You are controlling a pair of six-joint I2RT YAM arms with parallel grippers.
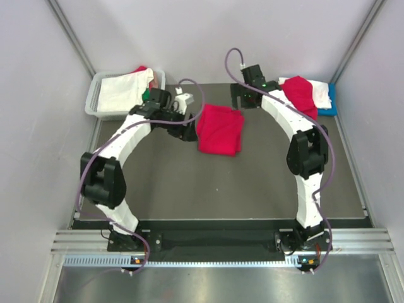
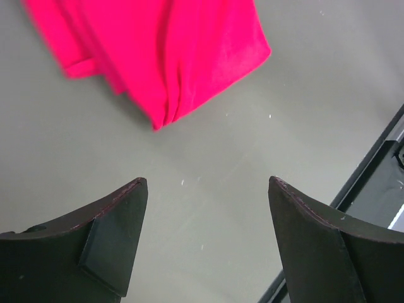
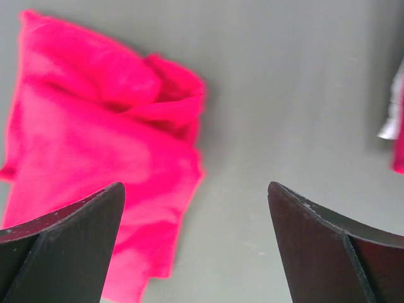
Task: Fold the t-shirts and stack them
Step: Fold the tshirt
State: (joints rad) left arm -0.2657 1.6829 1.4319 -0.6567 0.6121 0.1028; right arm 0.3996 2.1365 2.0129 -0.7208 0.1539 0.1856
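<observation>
A soft bright red cloth t-shirt (image 1: pixel 219 129) lies folded on the smooth grey table (image 1: pixel 189 183). Near it, the left gripper (image 2: pixel 208 183) and right gripper (image 3: pixel 196 186) gape wide, empty.

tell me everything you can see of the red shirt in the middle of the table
The red shirt is plain bright red soft cloth, folded into a rough, slightly rumpled rectangle of several layers, with a bunched fold near one edge. It lies flat on the dark table, between the two arms. Only the table touches it: the left gripper and right gripper hover open close by, holding nothing.
</observation>
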